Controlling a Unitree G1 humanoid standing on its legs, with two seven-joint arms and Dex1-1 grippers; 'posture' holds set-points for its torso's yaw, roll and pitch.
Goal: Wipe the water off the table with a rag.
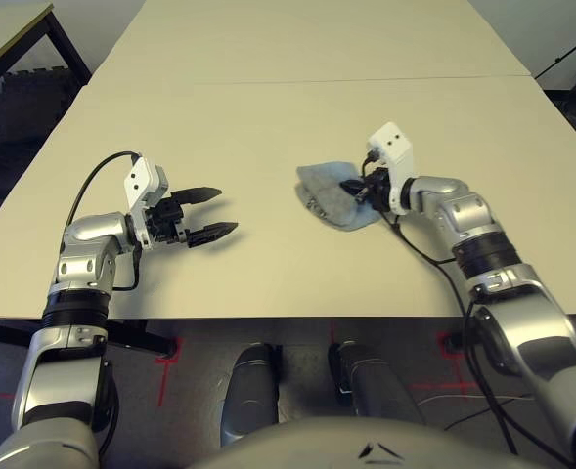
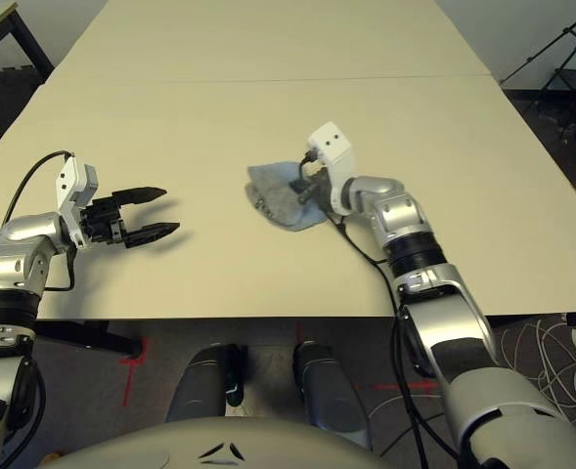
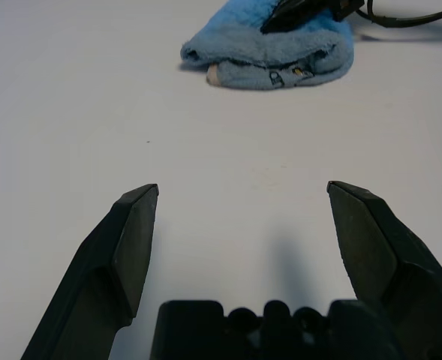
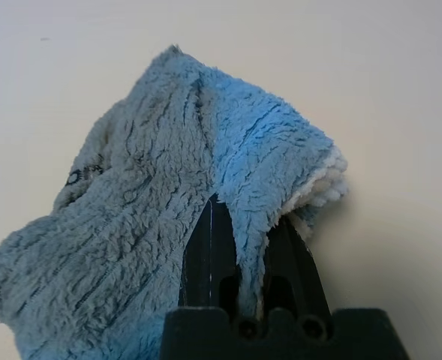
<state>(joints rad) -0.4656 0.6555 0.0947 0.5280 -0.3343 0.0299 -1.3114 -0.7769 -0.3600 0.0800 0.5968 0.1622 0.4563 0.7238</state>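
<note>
Rag (image 1: pixel 338 198) is seen lying on the desk (image 1: pixel 268 127), a little to the right of the middle, well back from the near edge. It is soft, fuzzy and light blue-grey, and it is bunched up into a folded lump. One fold of it is pinched by the right gripper (image 4: pixel 245 259), whose two black jaws are pressed together with a ridge of cloth caught between them. In the right wrist view, the cloth is seen draped up and over the jaws, and a paler cream edge is shown at one side of the fold. A black cable is seen running from the right wrist back along the silver arm.

The left gripper (image 1: pixel 211 212) is held low over the bare desk, well apart from the rag and to its left. Its jaws are spread wide, and nothing is held between them. They are pointed across the desk toward the rag. In the left wrist view, the rag is seen beyond the spread jaws, with the tip of the right gripper pressed into its top.

A thin seam line is seen running across the desk farther back. No drops of water can be made out on the pale desk top.
</note>
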